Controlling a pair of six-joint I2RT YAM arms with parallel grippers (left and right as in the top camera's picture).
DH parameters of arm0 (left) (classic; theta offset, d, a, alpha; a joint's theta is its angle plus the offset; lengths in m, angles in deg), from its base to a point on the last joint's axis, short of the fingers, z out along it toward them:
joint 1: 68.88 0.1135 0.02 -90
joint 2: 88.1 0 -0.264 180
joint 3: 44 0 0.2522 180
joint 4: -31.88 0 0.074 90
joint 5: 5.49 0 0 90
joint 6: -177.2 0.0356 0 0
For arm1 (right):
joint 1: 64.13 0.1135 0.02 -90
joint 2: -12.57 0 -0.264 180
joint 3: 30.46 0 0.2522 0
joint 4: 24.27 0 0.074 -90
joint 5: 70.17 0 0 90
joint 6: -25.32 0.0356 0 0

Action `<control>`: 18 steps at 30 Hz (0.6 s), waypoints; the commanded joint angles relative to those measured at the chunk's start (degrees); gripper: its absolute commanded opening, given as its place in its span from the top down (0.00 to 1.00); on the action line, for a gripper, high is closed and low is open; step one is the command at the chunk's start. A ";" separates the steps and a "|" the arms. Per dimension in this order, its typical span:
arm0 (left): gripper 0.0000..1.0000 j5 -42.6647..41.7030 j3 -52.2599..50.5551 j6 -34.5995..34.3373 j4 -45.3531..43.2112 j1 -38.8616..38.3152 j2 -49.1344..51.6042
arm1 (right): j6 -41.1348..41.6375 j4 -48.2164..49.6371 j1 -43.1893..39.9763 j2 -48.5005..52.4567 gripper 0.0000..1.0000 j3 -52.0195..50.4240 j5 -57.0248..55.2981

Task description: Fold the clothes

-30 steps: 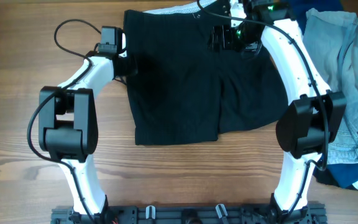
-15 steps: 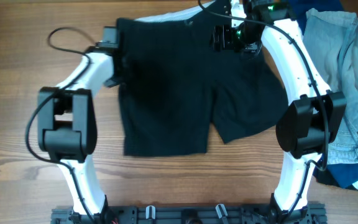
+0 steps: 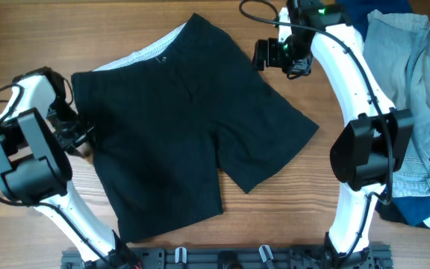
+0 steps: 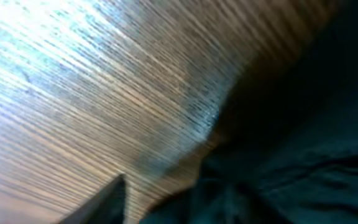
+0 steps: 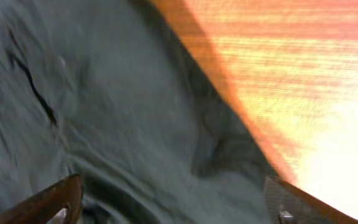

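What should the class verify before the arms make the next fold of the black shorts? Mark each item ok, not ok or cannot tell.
1. Black shorts spread open in a single layer: ok.
2. Shorts square to the table edge: not ok; they lie askew.
3. Left gripper at the shorts' edge: ok.
4. Left fingers closed on fabric: cannot tell; the wrist view is blurred.
5. Right gripper fingers open over the fabric: ok.
6. Denim pile apart from the shorts: ok.
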 commanded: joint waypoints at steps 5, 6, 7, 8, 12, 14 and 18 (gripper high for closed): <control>0.18 -5.20 2.82 7.93 0.72 -2.29 -10.67 | -3.89 0.42 6.88 0.28 0.39 -6.91 2.27; 0.12 -5.20 3.34 7.93 0.42 -2.27 -12.98 | -2.43 2.05 7.21 0.28 0.74 -9.35 2.27; 0.06 -5.20 3.69 7.93 -0.59 -2.27 -16.33 | -0.76 3.72 7.32 0.28 0.92 -12.13 2.32; 0.04 -5.20 3.72 7.96 -1.57 -2.27 -18.56 | 0.50 4.81 7.32 0.26 0.96 -14.19 2.32; 0.00 -5.33 3.72 7.96 -6.82 -2.29 -28.81 | 3.30 8.83 7.30 0.28 0.96 -22.51 2.23; 0.02 -5.42 3.72 7.96 -9.01 -2.84 -31.04 | 5.05 11.65 7.04 0.26 0.95 -25.83 1.01; 0.04 -3.65 3.69 8.48 -13.40 -7.32 -30.49 | 6.29 14.05 4.28 0.33 0.77 -28.63 -4.39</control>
